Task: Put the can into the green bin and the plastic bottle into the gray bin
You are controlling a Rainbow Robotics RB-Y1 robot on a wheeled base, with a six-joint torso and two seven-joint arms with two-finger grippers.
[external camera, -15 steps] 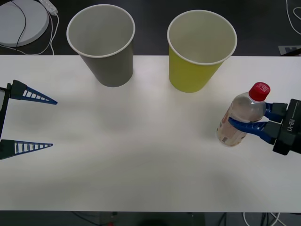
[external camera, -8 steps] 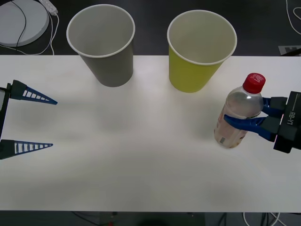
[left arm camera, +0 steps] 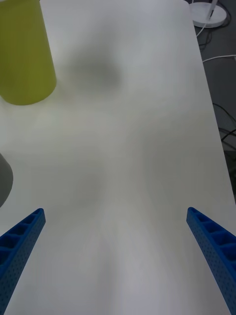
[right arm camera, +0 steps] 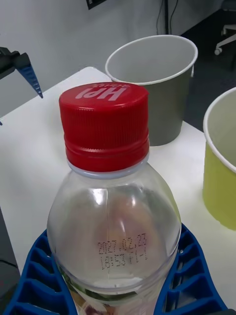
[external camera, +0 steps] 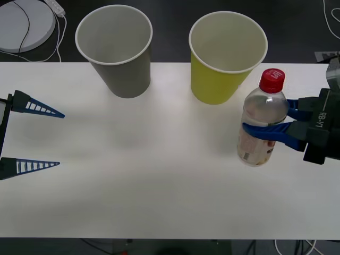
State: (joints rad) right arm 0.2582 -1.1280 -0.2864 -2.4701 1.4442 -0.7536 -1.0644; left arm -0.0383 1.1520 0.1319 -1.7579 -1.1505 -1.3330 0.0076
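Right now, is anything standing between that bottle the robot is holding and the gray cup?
In the front view, the green bin stands partly between the plastic bottle and the gray bin; otherwise bare white table.

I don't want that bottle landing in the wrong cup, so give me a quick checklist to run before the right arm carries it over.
1. Grip: right gripper shut on the plastic bottle, blue fingers on both sides of the body. Ok.
2. Red cap in place on the bottle. Ok.
3. Target: the gray bin stands upright with its mouth open, beyond the green bin. Ok.
4. Path: the green bin stands between bottle and gray bin; whether the bottle is high enough to pass over it, cannot tell.
5. Left gripper open at the table's left side, apart from the gray bin. Ok.
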